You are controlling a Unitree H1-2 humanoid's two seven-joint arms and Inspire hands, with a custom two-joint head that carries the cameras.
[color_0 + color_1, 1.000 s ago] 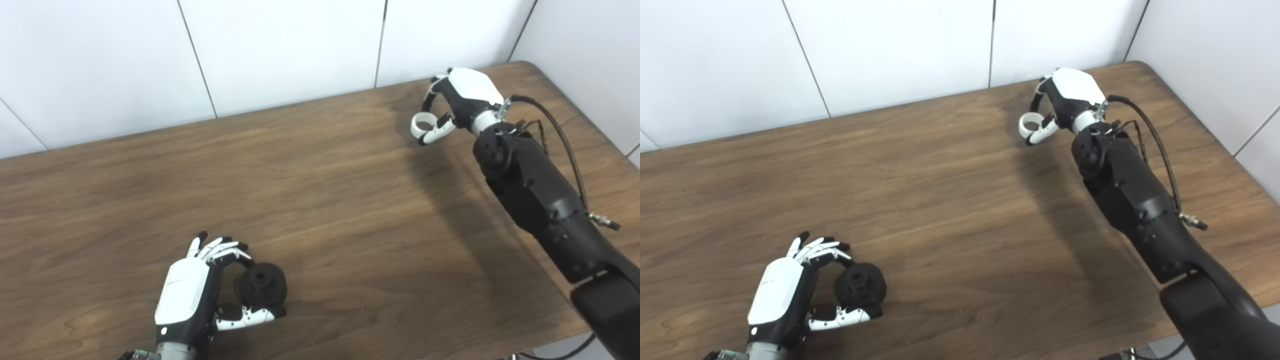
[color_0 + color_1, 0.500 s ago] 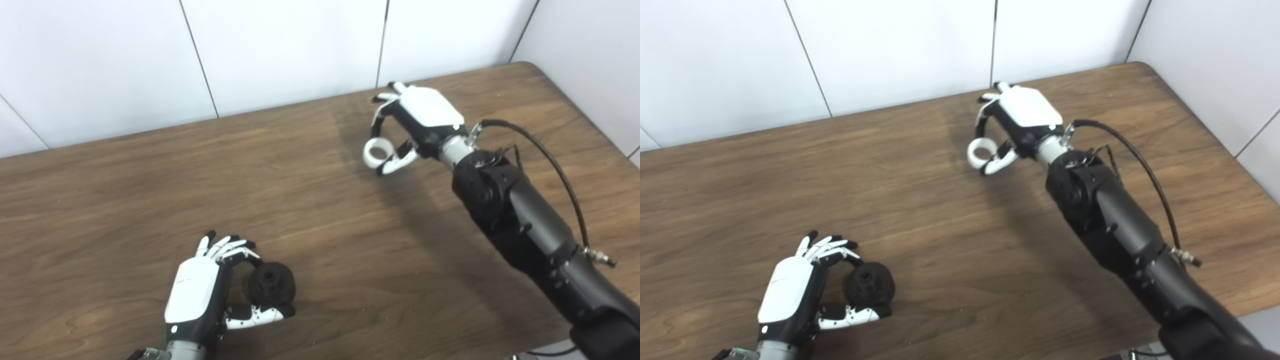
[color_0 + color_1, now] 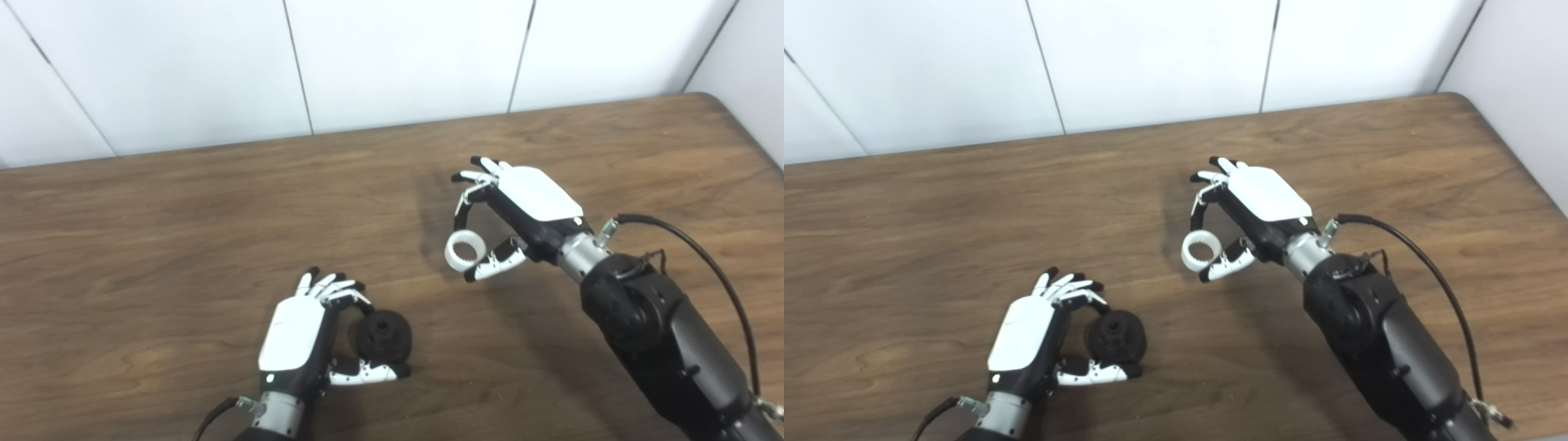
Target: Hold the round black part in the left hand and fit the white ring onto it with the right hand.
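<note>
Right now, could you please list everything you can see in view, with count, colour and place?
round black part: one, black, near front of the table, held in the left hand
white ring: one, white, toothed inside, above mid-table, pinched in the right hand
table: one, brown wood grain, fills most of the view
wall panels: white, with dark seams, behind the table
cables: two, black, one looping along the right forearm, one at the left wrist
left hand: one, white and black, bottom centre-left, shut on the round black part
right hand: one, white and black, right of centre, shut on the white ring
</note>
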